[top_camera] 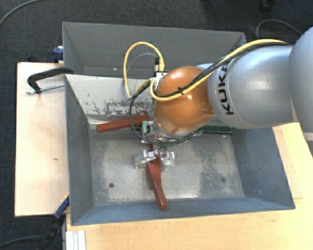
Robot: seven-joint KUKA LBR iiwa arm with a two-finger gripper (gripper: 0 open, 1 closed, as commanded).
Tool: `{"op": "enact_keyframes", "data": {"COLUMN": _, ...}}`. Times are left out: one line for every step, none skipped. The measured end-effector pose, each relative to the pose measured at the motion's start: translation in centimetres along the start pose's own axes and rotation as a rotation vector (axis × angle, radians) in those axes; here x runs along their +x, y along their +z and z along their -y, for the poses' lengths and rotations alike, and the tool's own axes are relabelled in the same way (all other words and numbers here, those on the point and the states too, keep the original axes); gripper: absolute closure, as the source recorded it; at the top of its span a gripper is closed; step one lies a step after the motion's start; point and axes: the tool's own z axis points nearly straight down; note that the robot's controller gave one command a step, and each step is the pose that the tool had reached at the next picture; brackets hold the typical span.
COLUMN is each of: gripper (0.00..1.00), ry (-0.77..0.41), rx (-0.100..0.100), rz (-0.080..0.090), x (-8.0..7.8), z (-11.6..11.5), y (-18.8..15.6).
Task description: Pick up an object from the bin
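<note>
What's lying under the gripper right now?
A reddish-brown bar: its upper end sits beneath the gripper, the rest lies bare on the bin floor. The covered end is hidden.

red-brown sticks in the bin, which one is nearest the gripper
The stick pointing at the front wall, its upper end right at the gripper. The other stick lies crosswise by the back wall.

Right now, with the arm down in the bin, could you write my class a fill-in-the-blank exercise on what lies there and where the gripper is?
1. The long bar on the floor of the bin is ____ in colour.
2. The gripper is over the end of that bar nearer the view's ____ edge.
3. A second bar lies up and to the ____ of the gripper in the view.
4. The rounded cover on the robot's wrist is ____.

Missing words: reddish-brown; top; left; orange.
</note>
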Motion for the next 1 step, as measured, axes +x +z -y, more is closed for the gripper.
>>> {"op": "enact_keyframes", "data": {"gripper": 1.0, "ry": -0.359, "rx": 0.001, "rz": 0.001, "x": -0.67, "z": 0.16, "y": 0.03}}
